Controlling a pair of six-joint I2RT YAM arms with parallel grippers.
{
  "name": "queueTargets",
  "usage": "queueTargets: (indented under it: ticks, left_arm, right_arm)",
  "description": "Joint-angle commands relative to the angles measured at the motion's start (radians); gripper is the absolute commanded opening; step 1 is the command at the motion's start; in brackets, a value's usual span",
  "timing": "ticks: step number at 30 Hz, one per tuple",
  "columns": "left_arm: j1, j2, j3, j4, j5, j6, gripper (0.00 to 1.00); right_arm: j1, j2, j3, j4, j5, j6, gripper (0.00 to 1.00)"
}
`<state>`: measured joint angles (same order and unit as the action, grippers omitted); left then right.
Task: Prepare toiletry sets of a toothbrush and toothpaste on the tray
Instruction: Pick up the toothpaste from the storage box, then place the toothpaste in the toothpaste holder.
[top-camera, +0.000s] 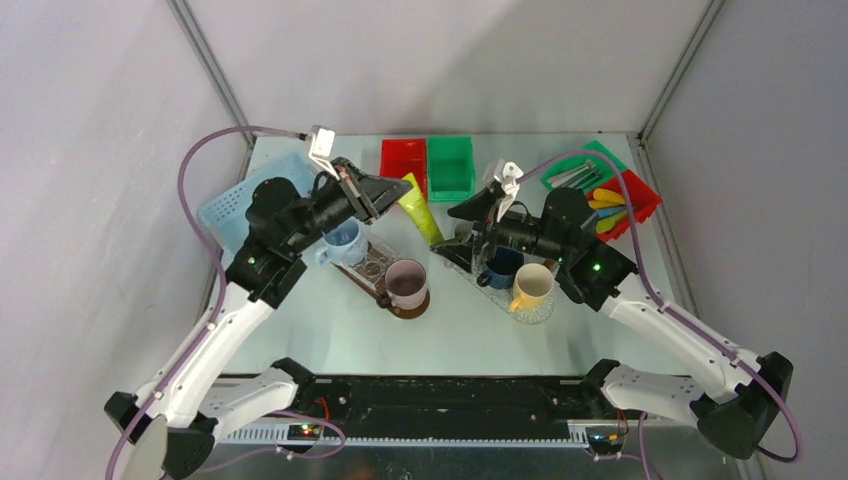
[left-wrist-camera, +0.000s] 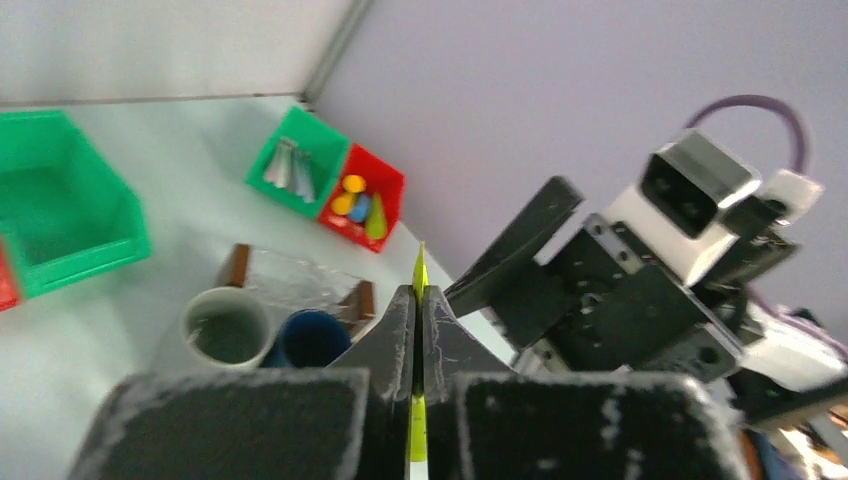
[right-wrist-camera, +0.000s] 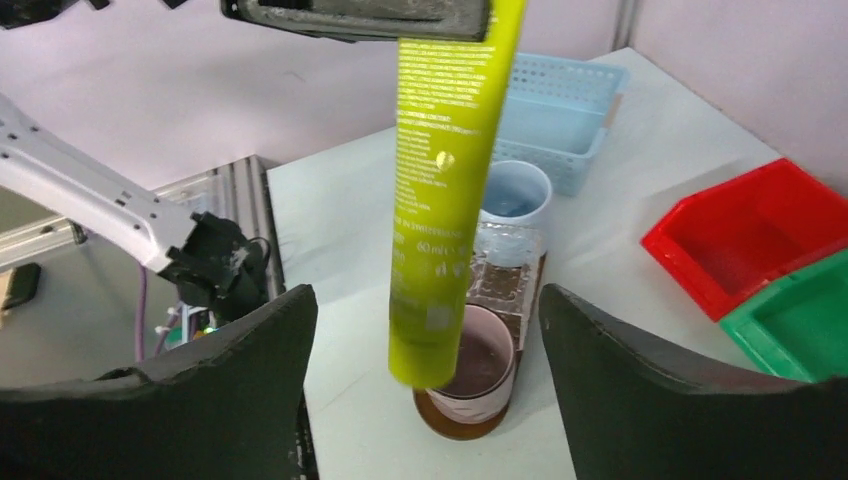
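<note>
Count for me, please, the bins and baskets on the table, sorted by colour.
Red bins: 2
Green bins: 2
Light blue basket: 1
Total: 5

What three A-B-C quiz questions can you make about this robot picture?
1. Where is the lime green tube? A in a red bin; B in the left gripper; C in the blue basket.
2. How many mugs are there? A two; B five; C six.
3. How do the jaws of the right gripper stand? A open; B shut on a toothbrush; C shut on a mug.
Answers: 1 B: it pinches the tube's flat end. 2 B: light blue mug, mauve mug, dark blue mug, grey-white mug, yellow mug. 3 A: they stand apart beside the tube.
</note>
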<state>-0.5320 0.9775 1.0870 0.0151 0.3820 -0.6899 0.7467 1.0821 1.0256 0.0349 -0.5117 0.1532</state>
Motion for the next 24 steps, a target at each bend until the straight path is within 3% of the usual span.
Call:
queueTargets:
  ticks: [1, 4, 9, 13, 18, 24]
  left_arm:
    - [-0.003, -0.078, 0.070, -0.136, -0.195, 0.158, 0.00]
    - [-0.004, -0.122, 0.069, -0.191, -0.321, 0.202, 0.00]
    - [-0.026, -0.169, 0.069, -0.300, -0.602, 0.267, 0.00]
    - [-0.103, -0.174, 0.074, -0.358, -0.843, 0.319, 0.00]
    - [-0.211, -0.145, 0.057, -0.369, -1.152, 0.339, 0.00]
    - [-0.260, -0.097, 0.025, -0.359, -1.340, 0.300, 0.00]
  right_arm:
    - [0.003, -0.053, 0.011, -0.017, 0.112, -0.043, 0.89]
    - [0.003, -0.073, 0.011, -0.072, 0.205, -0.051, 0.99]
    - [0.003, -0.121, 0.010, -0.160, 0.383, -0.058, 1.00]
    - [0.003, -0.162, 0.011, -0.234, 0.604, -0.048, 0.99]
    - [0.003, -0.217, 0.011, -0.307, 0.755, -0.052, 0.99]
    - [0.003, -0.278, 0.005, -0.389, 0.863, -0.082, 0.99]
